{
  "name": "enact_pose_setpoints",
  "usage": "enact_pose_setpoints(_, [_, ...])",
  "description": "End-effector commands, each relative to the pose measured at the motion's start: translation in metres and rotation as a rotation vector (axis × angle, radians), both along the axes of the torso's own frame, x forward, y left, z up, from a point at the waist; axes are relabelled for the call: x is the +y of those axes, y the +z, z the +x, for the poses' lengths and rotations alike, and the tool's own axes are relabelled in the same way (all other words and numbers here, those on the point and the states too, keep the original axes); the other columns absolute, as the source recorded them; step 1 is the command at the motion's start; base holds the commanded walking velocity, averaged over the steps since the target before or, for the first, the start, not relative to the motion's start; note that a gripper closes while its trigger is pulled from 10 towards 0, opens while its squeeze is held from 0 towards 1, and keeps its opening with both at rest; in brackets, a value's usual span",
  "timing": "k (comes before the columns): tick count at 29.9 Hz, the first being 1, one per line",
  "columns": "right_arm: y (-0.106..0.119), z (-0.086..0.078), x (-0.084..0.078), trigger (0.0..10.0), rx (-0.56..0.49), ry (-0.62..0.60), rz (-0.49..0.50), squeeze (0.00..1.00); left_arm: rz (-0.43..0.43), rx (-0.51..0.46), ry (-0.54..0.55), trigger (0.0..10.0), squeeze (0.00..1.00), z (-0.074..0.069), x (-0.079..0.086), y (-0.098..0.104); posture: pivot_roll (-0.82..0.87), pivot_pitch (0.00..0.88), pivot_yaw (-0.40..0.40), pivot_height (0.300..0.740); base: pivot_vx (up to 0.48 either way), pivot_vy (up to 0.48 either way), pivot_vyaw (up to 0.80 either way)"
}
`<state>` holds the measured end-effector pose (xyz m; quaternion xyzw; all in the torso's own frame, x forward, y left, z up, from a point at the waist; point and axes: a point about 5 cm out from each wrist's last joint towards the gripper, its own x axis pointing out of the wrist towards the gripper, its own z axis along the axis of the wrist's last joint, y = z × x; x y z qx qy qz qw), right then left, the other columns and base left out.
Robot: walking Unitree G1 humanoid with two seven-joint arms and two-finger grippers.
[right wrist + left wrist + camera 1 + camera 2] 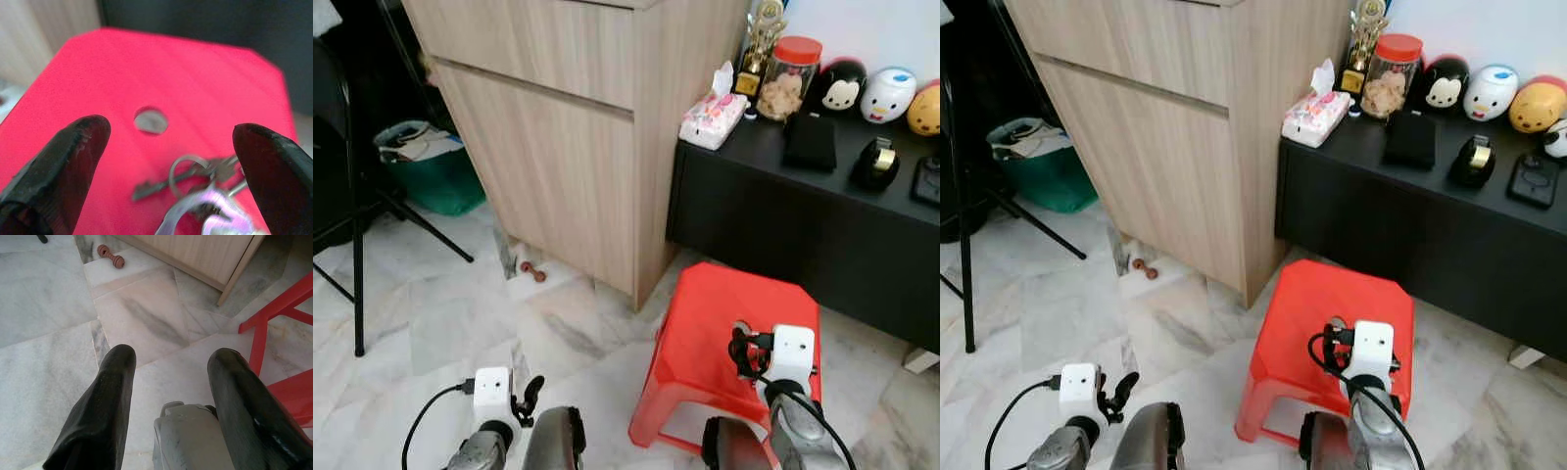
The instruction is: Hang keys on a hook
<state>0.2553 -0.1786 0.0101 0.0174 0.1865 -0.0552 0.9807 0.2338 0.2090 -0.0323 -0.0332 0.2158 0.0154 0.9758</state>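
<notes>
Red stool (205, 78) is bearing the keys (195, 181), lying on its seat near the centre hole. Right gripper (171, 147) is hovering just above them, fingers spread wide either side. Left gripper (168, 377) is hanging released over the marble floor (49, 347).

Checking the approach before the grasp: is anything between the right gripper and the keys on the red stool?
Nothing visible. The right gripper is open above the red stool, and the keys lie on its seat between the fingers.

One red stool (724, 323) — one key bunch (200, 183) — four round toys (1489, 93).
</notes>
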Motion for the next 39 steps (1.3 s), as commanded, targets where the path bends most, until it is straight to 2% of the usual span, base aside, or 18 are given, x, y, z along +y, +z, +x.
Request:
enact_pose_setpoints(1, [-0.009, -0.007, 0.003, 10.0, 0.055, 0.011, 0.011, 0.0, 0.014, 0.062, -0.007, 10.0, 0.0, -0.01, 0.001, -0.009, 0.11, 0.104, 0.002, 0.584, 0.0, 0.0, 0.0])
enact_pose_setpoints(4, [-0.012, -0.009, 0.003, 10.0, 0.075, -0.026, 0.049, 0.0, 0.013, 0.062, -0.007, 10.0, 0.0, -0.01, 0.001, -0.009, 0.11, 0.105, 0.001, 0.584, 0.0, 0.0, 0.0])
enact_pose_setpoints(7, [-0.015, -0.009, 0.004, 10.0, 0.115, -0.107, 0.164, 0.0, 0.015, 0.06, -0.008, 10.0, 0.0, -0.009, 0.001, -0.009, 0.11, 0.103, 0.0, 0.584, 0.0, 0.0, 0.0])
enact_pose_setpoints(9, [-0.015, -0.007, 0.003, 10.0, 0.127, -0.114, 0.182, 0.0, 0.016, 0.058, -0.009, 10.0, 0.0, -0.009, 0.001, -0.008, 0.11, 0.104, 0.0, 0.584, 0.0, 0.0, 0.0])
enact_pose_setpoints(19, [-0.015, -0.006, -0.005, 10.0, 0.12, -0.167, 0.179, 0.0, 0.03, 0.059, -0.02, 10.0, 0.0, -0.01, 0.001, -0.008, 0.11, 0.107, 0.0, 0.584, 0.0, 0.0, 0.0])
enact_pose_setpoints(23, [-0.016, -0.01, -0.01, 10.0, 0.148, -0.133, 0.112, 0.0, 0.032, 0.06, -0.023, 10.0, 0.0, -0.01, 0.001, -0.008, 0.11, 0.106, 0.0, 0.584, 0.0, 0.0, 0.0])
enact_pose_setpoints(30, [-0.023, -0.017, -0.007, 10.0, 0.208, -0.089, 0.101, 0.0, 0.034, 0.063, -0.03, 10.0, 0.0, -0.009, 0.001, -0.008, 0.11, 0.106, 0.001, 0.584, 0.0, 0.0, 0.0])
enact_pose_setpoints(39, [-0.026, -0.016, 0.0, 10.0, 0.228, -0.039, 0.11, 0.0, 0.04, 0.066, -0.039, 10.0, 0.0, -0.01, -0.001, -0.009, 0.11, 0.108, 0.0, 0.584, 0.0, 0.0, 0.0])
